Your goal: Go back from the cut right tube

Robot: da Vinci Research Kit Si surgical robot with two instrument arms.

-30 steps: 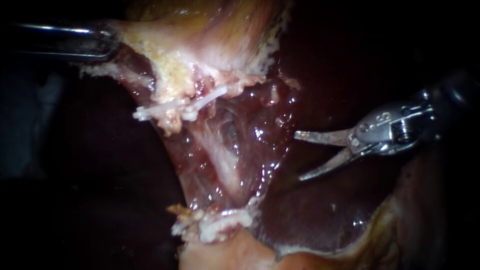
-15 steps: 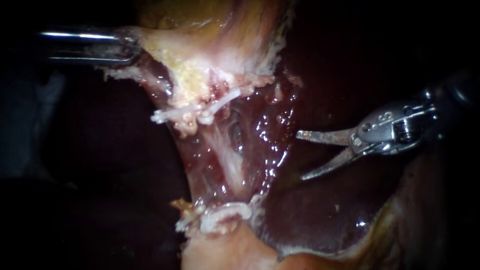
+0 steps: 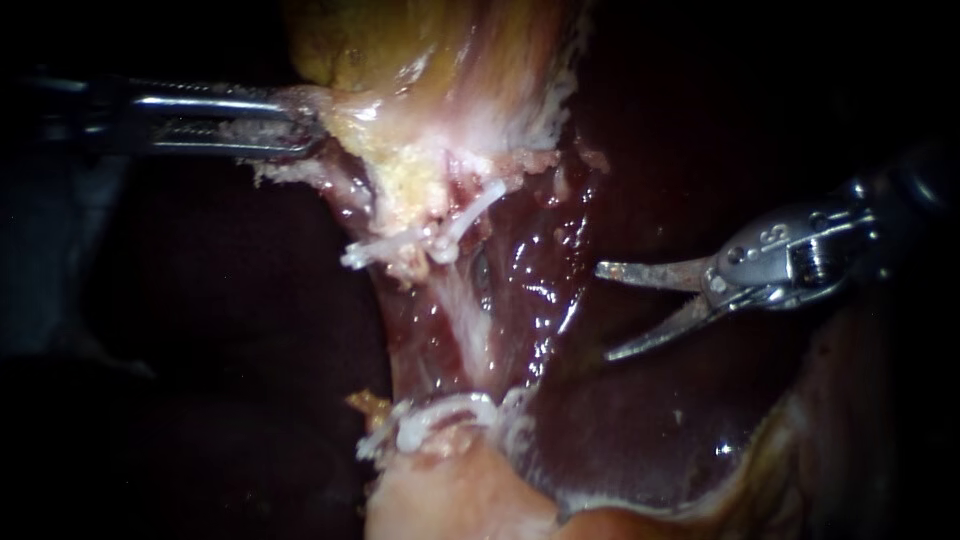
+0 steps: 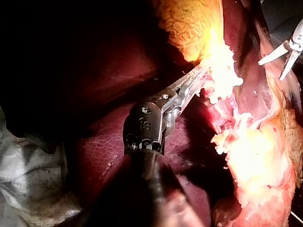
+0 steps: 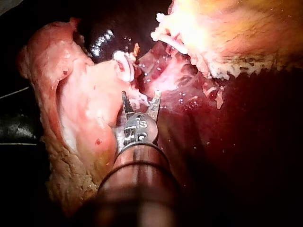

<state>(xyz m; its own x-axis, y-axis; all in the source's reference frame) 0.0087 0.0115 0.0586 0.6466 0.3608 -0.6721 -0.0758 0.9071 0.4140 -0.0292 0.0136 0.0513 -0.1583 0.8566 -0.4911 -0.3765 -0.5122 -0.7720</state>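
The endoscope sat close, facing the glistening dark-red liver (image 3: 620,420) head-on. Wrist cameras peered from behind along the silver-tipped left instrument (image 4: 199,75) and right instrument (image 5: 140,101); all shared the yellowish gallbladder (image 3: 400,40).

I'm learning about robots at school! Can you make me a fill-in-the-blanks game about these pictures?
The right instrument has its jaws ____.
Between them it holds ____.
The clips on the tissue are coloured ____.
The left instrument has jaws shut on the yellowish ____.
Missing words: open; nothing; white; gallbladder.
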